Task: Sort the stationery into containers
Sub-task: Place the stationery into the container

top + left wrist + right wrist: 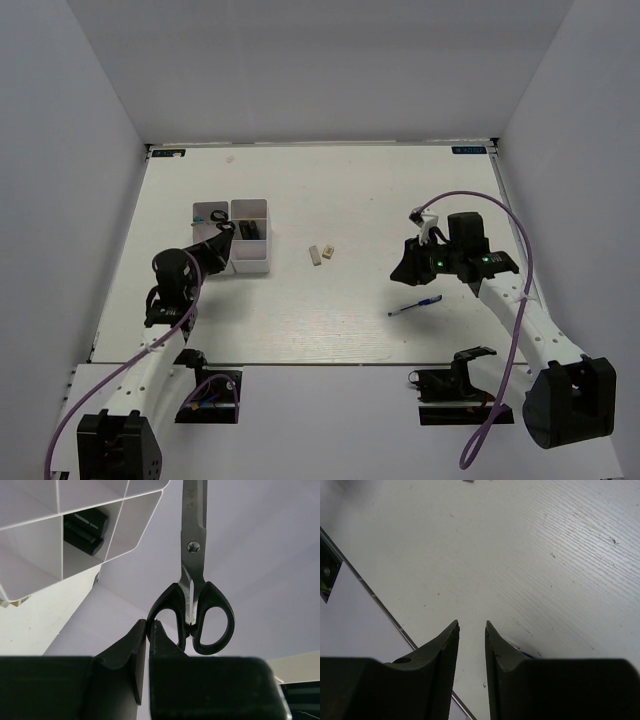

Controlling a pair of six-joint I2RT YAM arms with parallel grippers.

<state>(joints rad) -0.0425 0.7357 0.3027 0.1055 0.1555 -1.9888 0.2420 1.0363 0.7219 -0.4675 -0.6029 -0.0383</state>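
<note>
The white organizer tray (250,262) stands left of centre. My left gripper (222,232) is beside it, shut on one handle loop of the black-handled scissors (192,580), whose blades point away past the tray's corner (135,525). In the left wrist view my left gripper (149,622) pinches the loop. A black item (87,527) lies in one compartment. My right gripper (408,268) is open and empty, a little above the table. In the right wrist view my right gripper (472,625) has narrowly parted jaws. The blue pen (415,305) lies just in front of it.
Two small beige blocks (320,254) lie side by side mid-table, right of the tray. A small teal-blue item (210,215) sits in the tray's far-left compartment. White walls enclose the table on three sides. The table's near edge (375,602) shows in the right wrist view.
</note>
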